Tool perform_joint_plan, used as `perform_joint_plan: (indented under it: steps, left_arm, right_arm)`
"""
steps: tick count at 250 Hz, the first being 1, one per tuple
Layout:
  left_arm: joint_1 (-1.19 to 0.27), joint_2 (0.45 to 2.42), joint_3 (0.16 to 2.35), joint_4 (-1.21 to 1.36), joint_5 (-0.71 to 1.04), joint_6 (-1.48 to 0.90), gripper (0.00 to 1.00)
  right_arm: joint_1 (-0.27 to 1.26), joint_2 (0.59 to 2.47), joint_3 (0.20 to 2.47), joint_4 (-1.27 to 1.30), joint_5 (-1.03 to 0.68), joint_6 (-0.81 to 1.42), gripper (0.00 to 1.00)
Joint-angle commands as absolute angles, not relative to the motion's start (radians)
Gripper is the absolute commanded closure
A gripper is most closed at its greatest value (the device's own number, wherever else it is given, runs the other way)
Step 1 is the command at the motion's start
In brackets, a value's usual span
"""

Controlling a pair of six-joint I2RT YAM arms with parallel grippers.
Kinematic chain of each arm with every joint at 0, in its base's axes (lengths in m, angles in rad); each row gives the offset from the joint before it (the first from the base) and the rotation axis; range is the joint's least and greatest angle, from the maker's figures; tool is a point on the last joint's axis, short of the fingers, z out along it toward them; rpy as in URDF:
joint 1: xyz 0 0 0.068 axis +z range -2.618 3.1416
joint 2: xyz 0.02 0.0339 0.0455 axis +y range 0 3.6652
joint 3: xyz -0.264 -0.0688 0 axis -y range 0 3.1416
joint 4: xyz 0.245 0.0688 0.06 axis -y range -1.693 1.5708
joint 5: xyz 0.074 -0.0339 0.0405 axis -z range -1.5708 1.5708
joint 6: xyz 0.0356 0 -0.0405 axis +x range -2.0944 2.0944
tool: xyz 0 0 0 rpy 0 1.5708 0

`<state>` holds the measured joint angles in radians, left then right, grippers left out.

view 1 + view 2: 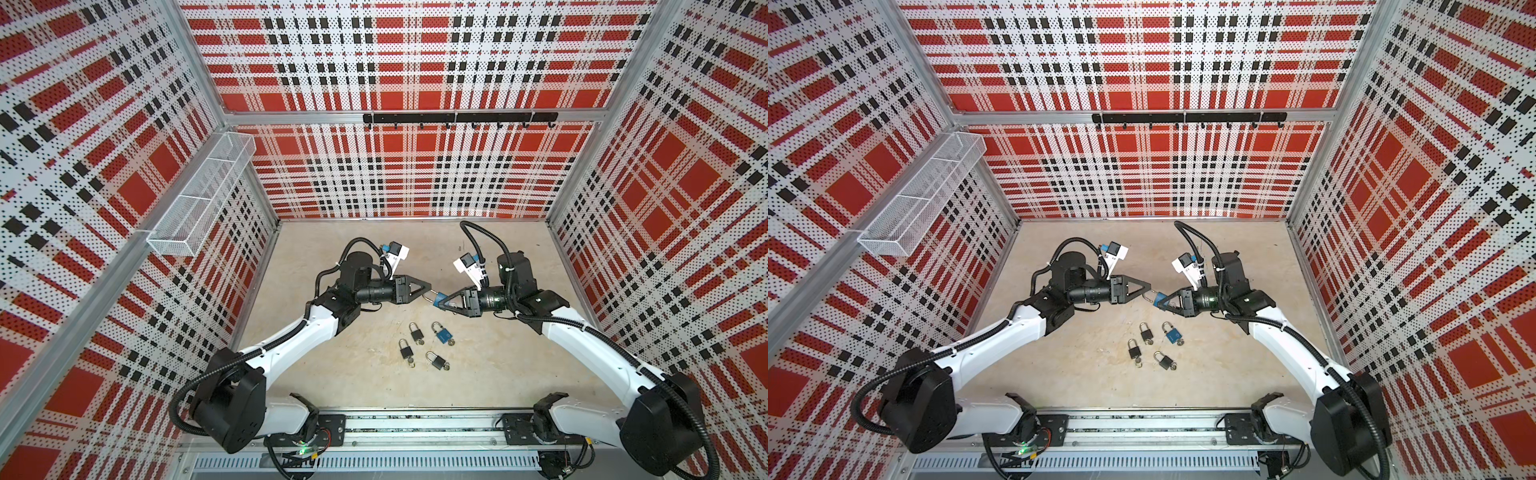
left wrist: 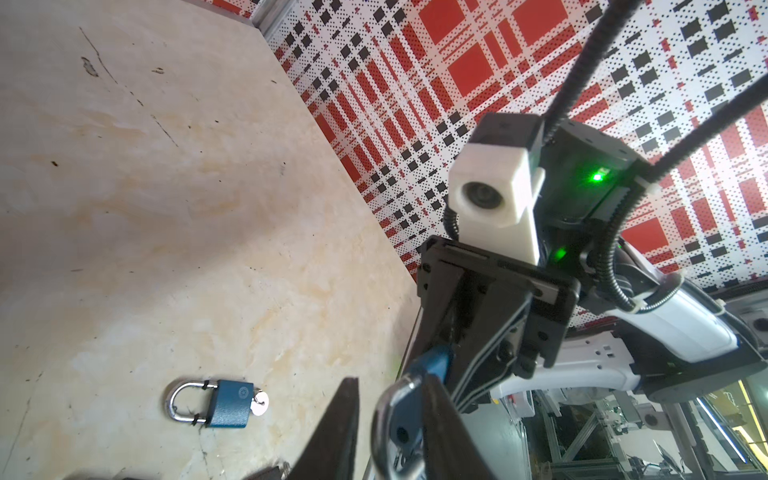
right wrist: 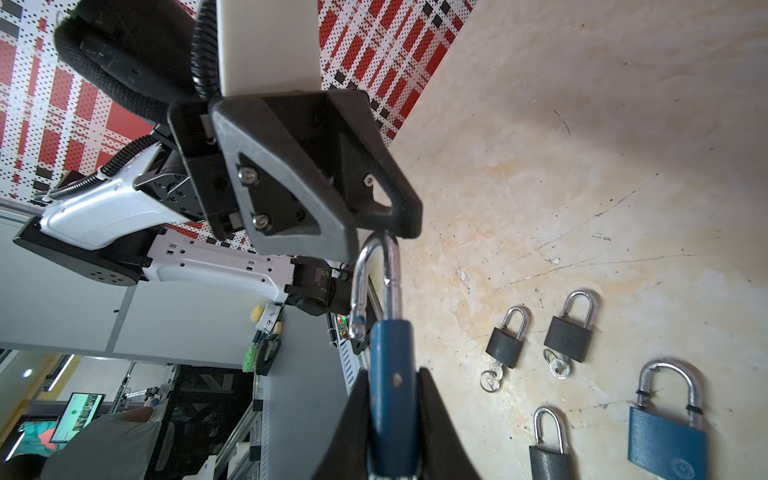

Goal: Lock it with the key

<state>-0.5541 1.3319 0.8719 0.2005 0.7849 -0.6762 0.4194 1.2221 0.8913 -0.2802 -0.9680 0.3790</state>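
Right jaws: pinched on the body of the held blue padlock (image 3: 392, 395), one finger on each flat side.
Left jaws: slightly spread around the bend of its shackle (image 3: 376, 266); in the left wrist view we see one finger against the shackle and a gap at the other.
Held padlock, place: off the counter (image 1: 332, 374), mid-frame in both top views, bridging the two pairs of jaws.
Long axis: near level, running from upper left to lower right in a top view. The shackle points at the left arm and the body at the right arm. One shackle leg stands free of the body.
Its key: hidden from us.
Under the jaws: a loose blue padlock (image 1: 441, 333) with a key (image 2: 259, 403) in it and three black padlocks (image 1: 414, 333) lie close together, lower middle of the top views.
Open room: we see bare counter behind the jaws up to the back wall, and to either side of the cluster.
Edges: plaid walls (image 1: 415, 187) close three sides, and a rail (image 1: 415, 424) runs along the bottom.
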Motion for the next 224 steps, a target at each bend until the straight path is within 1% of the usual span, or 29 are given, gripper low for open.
perform_joint_plan:
  steps: [1, 81, 118, 224]
  left_arm:
    - [-0.558, 1.300, 0.854, 0.218, 0.796, -0.683, 0.72]
    - [-0.557, 1.280, 0.818, 0.221, 0.797, -0.691, 0.76]
    - [-0.552, 1.272, 0.812, 0.226, 0.794, -0.692, 0.80]
    - [-0.529, 1.278, 0.816, 0.317, 0.810, -0.748, 0.80]
  right_arm:
    - [0.417, 1.234, 0.933, -0.222, -1.007, 0.377, 1.00]
    - [0.416, 1.253, 0.957, -0.204, -1.026, 0.400, 1.00]
    - [0.416, 1.259, 0.959, -0.188, -1.046, 0.418, 1.00]
    - [0.416, 1.272, 0.956, -0.188, -1.054, 0.426, 1.00]
